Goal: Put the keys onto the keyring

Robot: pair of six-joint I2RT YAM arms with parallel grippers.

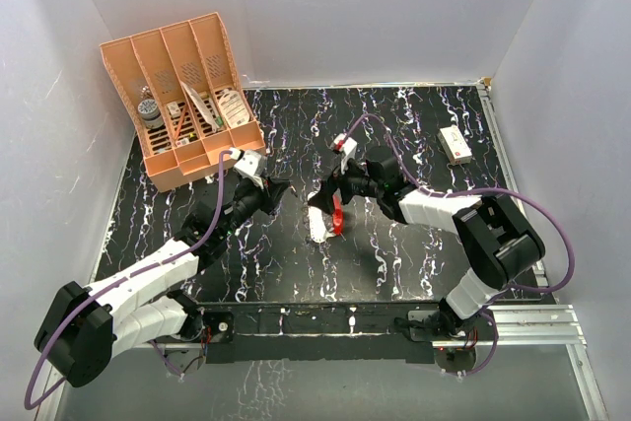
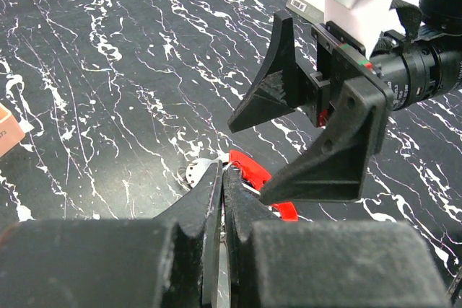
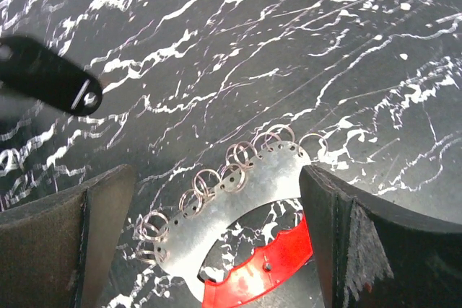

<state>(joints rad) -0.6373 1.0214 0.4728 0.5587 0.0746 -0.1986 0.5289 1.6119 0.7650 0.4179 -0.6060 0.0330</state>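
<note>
The keyring (image 3: pixel 238 192) lies on the black marbled table. It is a silver crescent plate edged with several small split rings, joined to a red crescent (image 3: pixel 268 266). My right gripper (image 3: pixel 216 178) is open, one finger on each side of it and nothing gripped; from above it hangs over the keyring (image 1: pixel 333 219). My left gripper (image 2: pixel 224 171) is shut just left of the red crescent (image 2: pixel 249 167). A thin pale strip (image 2: pixel 222 272), seen edge-on, is pinched between its fingers. In the right wrist view a flat dark key (image 3: pixel 65 84) with a pale spot reaches in from the upper left.
An orange divided organiser (image 1: pixel 187 96) holding small items stands at the back left, close behind the left arm. A small white box (image 1: pixel 455 145) with a red mark lies at the back right. White walls close in three sides of the table.
</note>
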